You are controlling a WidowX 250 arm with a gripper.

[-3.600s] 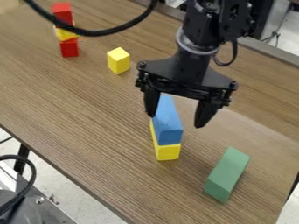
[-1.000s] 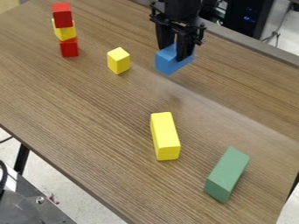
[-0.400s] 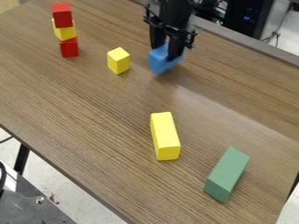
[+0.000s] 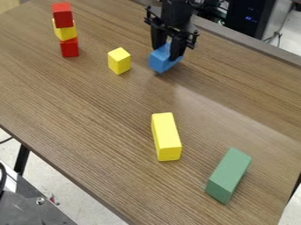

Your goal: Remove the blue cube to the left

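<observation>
Block of blue point(image 4: 160, 62), pinched in the tool point(image 4: 166, 52) at upper centre of the frame, has left the yellow block point(image 4: 166, 137) and moved away from the camera, low near the bench point(image 4: 88, 110), so release probably comes next.

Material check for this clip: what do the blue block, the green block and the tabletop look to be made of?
Blue block and green block: probably painted wood or matte plastic; flat, even colour, crisp edges. Tabletop: wood or wood-look laminate, with streaky brown grain and a soft sheen.
</observation>
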